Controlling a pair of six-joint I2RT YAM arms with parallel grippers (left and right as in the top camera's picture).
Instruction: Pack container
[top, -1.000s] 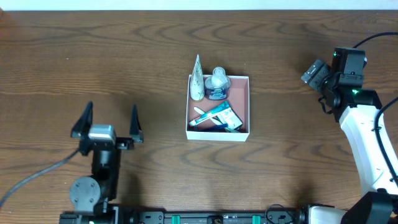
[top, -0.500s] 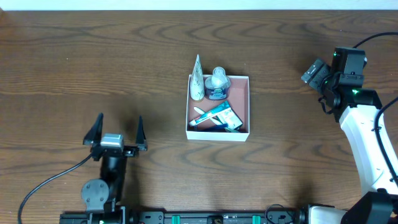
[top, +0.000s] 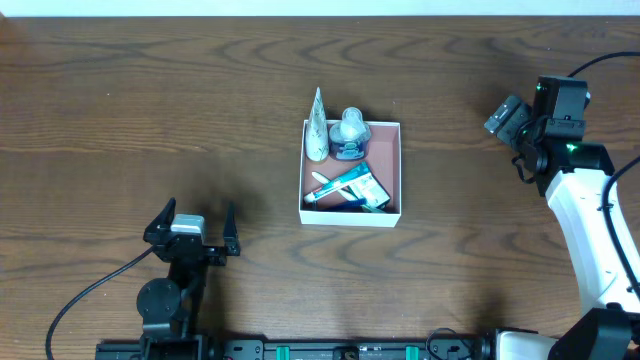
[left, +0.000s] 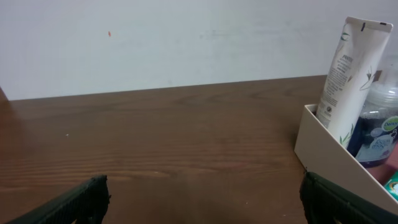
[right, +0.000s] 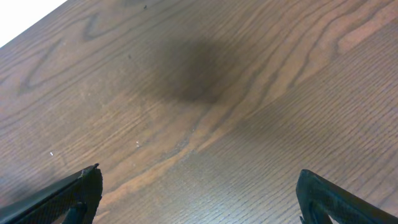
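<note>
The container (top: 390, 175), a square white-walled box with a reddish-brown floor, stands at the table's middle. In it a white tube (top: 317, 128) leans at the back left corner, a clear-capped bottle (top: 349, 135) of blue liquid stands beside it, and a blue-green packet with a toothbrush (top: 350, 187) lies at the front. My left gripper (top: 192, 222) is open and empty near the front edge, left of the container. The left wrist view shows the container's wall (left: 329, 155), the tube (left: 348, 74) and the bottle (left: 379, 124) at the right. My right gripper (top: 505, 118) is open and empty at the far right.
The brown wooden table (top: 150, 110) reaches a white wall at the back. The right wrist view shows only bare wood (right: 199, 124) between the fingers. A cable (top: 70, 300) trails from the left arm at the front left.
My left gripper has drawn back toward the front edge and a little to the right, staying open. The right arm and the container's contents have not moved.
</note>
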